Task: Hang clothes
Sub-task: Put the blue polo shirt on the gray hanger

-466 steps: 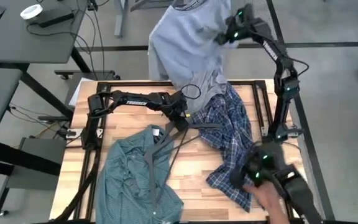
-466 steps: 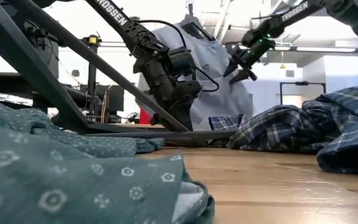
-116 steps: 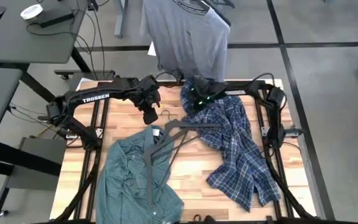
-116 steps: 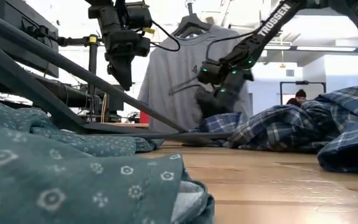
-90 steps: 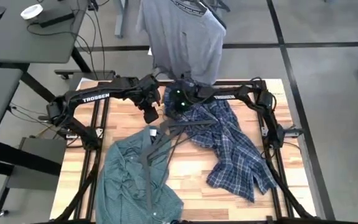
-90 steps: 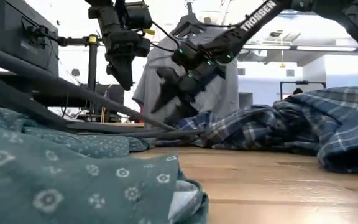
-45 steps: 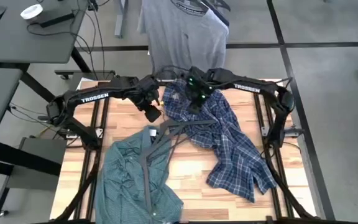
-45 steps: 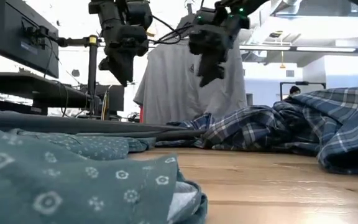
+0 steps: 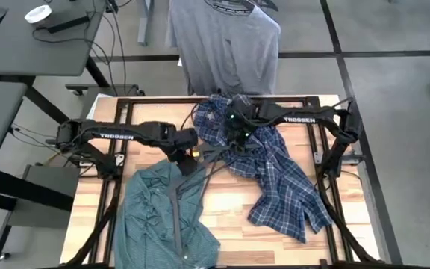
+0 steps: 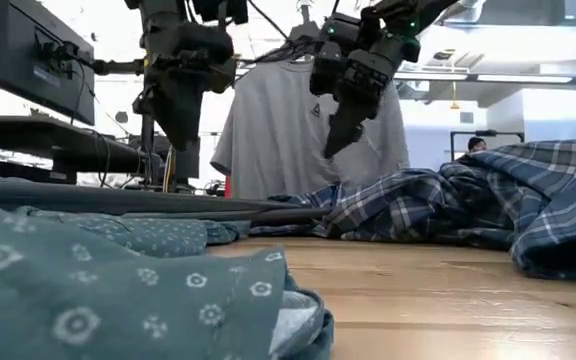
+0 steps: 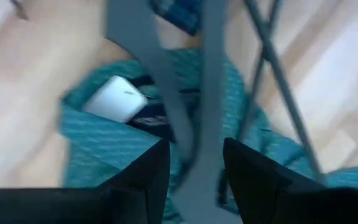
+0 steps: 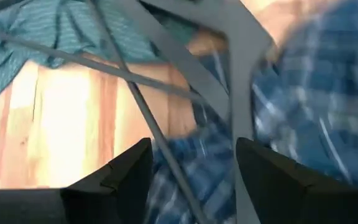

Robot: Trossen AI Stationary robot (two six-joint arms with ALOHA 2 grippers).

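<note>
Grey hangers (image 9: pixel 200 168) lie tangled between the shirts, and both wrist views blur them, so which bar belongs to which hanger cannot be told. The left claw (image 11: pixel 191 168) hangs over the green flowered shirt (image 9: pixel 163 217), its collar label plain only in the left wrist view; fingers apart, holding nothing. The right claw (image 12: pixel 188 163) hovers over the plaid shirt (image 9: pixel 275 179) on the wooden desk (image 9: pixel 230 224), fingers spread and empty. Only the low view shows the grey tee (image 10: pixel 303 130) front-on with its small chest logo, hanging beyond the desk; the high view cuts off its top.
</note>
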